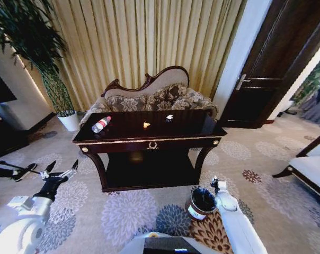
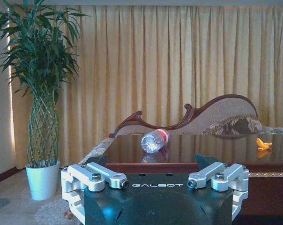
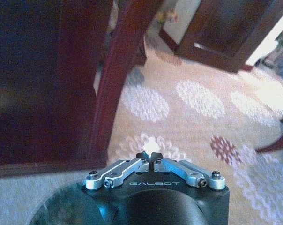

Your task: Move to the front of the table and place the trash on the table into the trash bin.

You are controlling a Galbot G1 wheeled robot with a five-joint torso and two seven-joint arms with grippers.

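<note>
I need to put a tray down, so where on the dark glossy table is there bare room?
The dark glossy wooden table is bare on its right end, beyond the small white crumpled scrap, and along the front edge. The left end holds the clear plastic bottle with the red cap; the small orange scrap lies mid-table.

Left gripper (image 2: 158, 180) spread open before the table (image 2: 197, 165); plastic bottle (image 2: 155, 140) lying near tabletop's front edge, orange scrap (image 2: 263, 144) well apart.

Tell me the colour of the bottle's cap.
Red. The bottle lies on the table; its cap shows best in the head view.
</note>
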